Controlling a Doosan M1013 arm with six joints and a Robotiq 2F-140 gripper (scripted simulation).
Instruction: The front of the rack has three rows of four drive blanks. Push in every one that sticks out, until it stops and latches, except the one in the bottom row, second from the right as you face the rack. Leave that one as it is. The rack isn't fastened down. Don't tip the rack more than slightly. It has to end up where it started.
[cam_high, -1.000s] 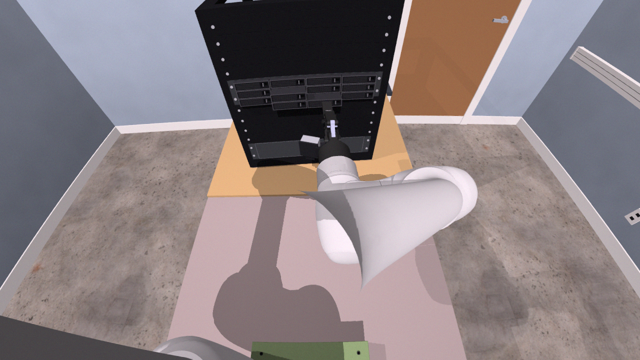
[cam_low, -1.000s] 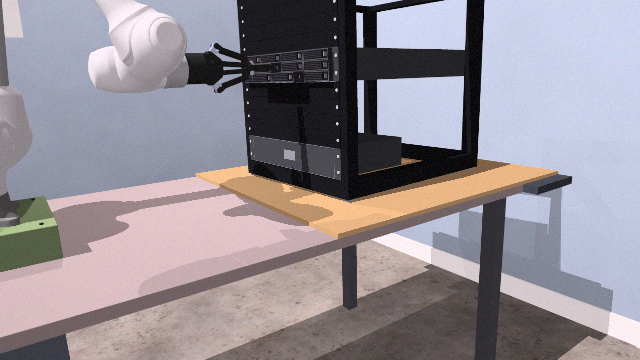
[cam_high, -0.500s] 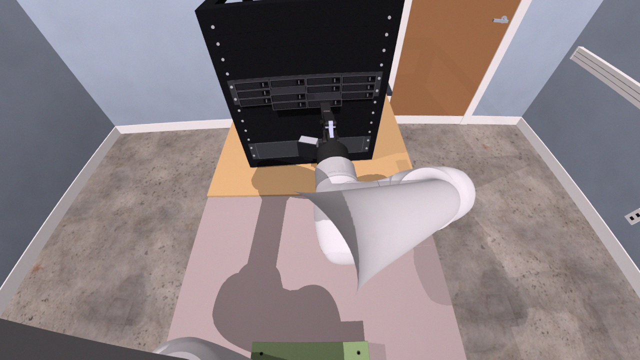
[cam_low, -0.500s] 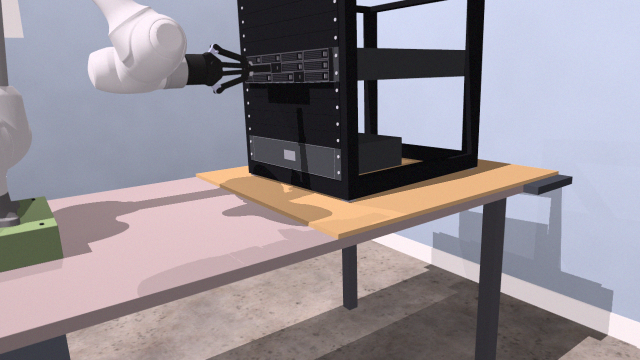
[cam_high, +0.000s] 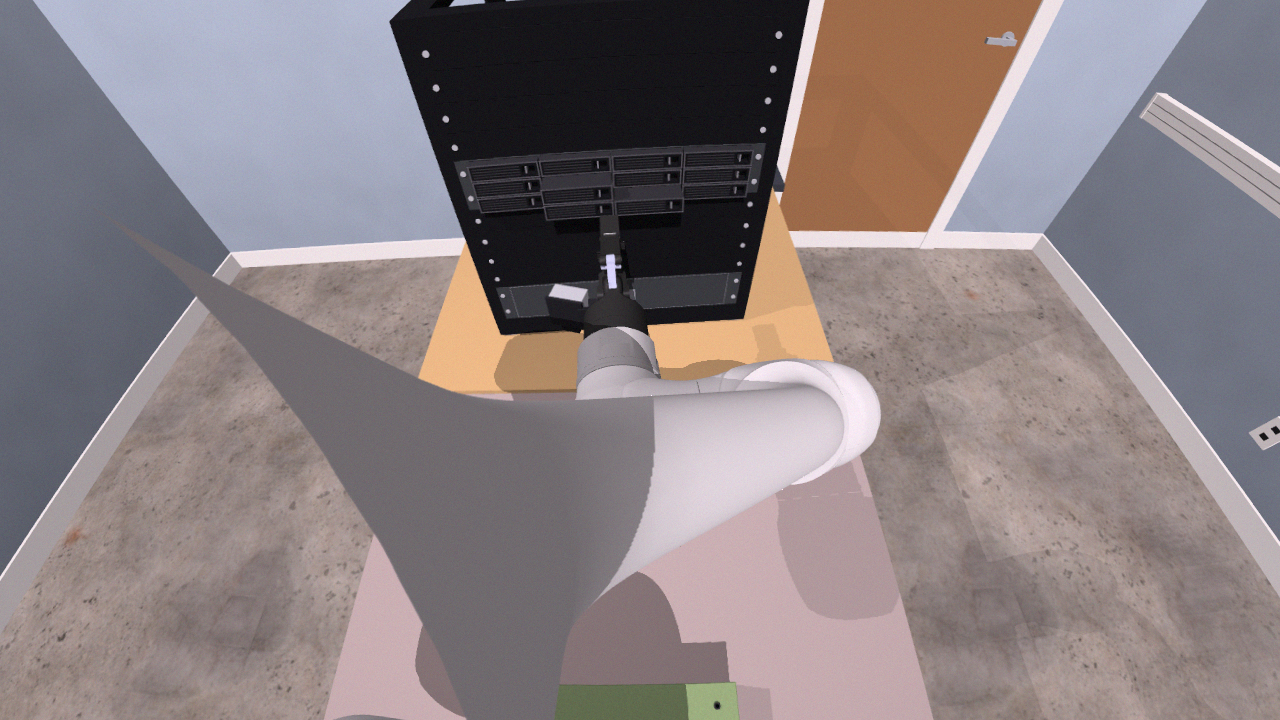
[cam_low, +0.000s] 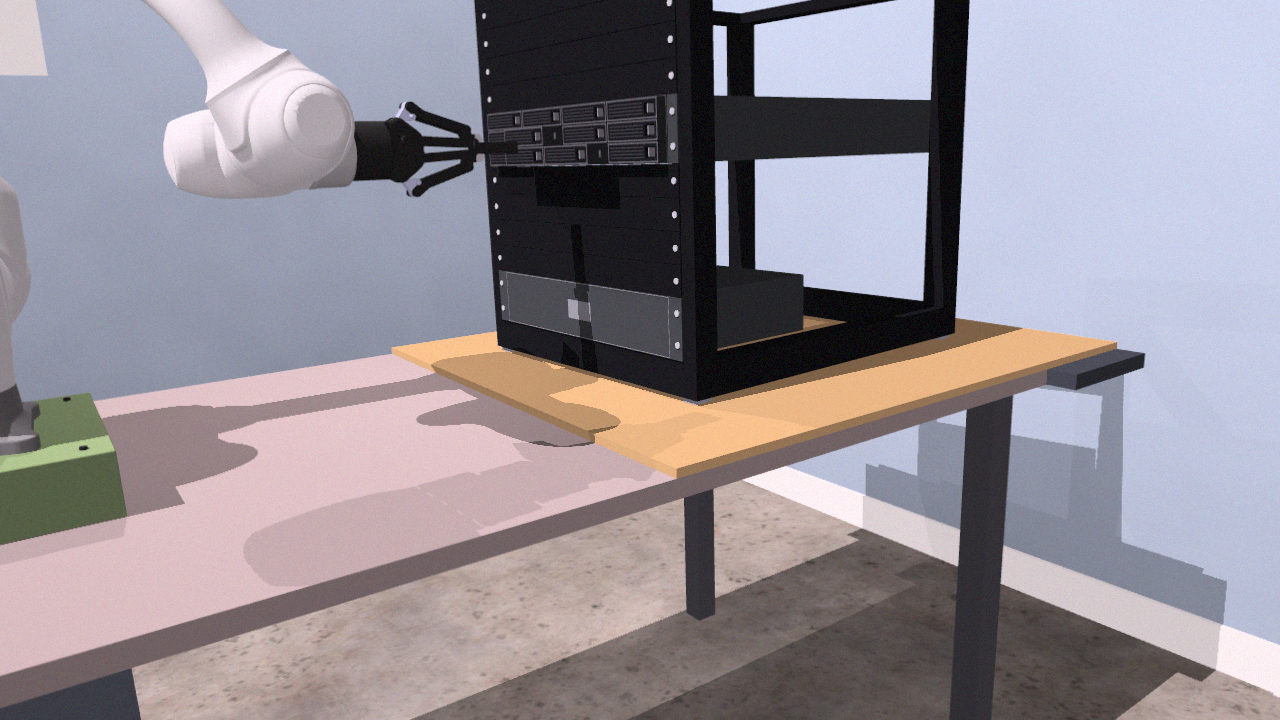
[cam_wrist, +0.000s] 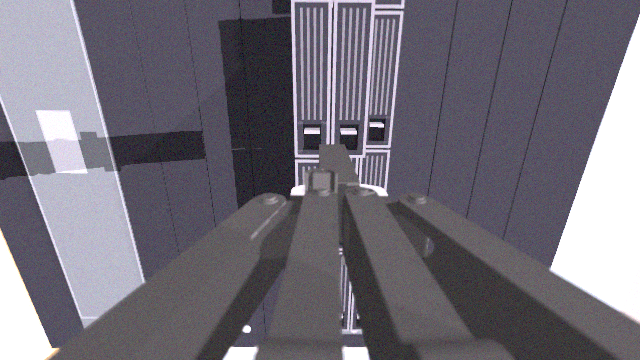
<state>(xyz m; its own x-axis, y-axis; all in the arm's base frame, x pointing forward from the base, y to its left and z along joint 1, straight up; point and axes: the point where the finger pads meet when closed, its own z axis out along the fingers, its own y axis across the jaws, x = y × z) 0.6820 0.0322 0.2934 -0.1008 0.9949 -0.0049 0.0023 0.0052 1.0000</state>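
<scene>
Evidently, from the top view, our gripper (cam_high: 609, 223) (cam_low: 512, 146) (cam_wrist: 331, 165) has its fingers together on nothing, near the rack (cam_high: 608, 98) (cam_low: 592, 49) (cam_wrist: 480, 100) face. Left of the tips, the middle blank (cam_high: 572, 194) (cam_low: 536, 136) (cam_wrist: 353, 65) and the lower blank (cam_high: 572, 211) (cam_low: 521, 155) (cam_wrist: 312, 65) both jut out. Right of them juts the spared blank (cam_high: 648, 206) (cam_low: 565, 154) (cam_wrist: 305, 170); drifting that way while pushing could latch the one we must leave.

In the exterior view, the rack stands upright beyond the fingertips. We judge that a hard or fast shove so far above its base could tip it or slide it backward.

In the wrist view, the tips overlap the handle ends of both blanks we want. We cannot tell whether they touch; pressing off-centre could skew a blank, slip off its edge or leave it unlatched.
</scene>
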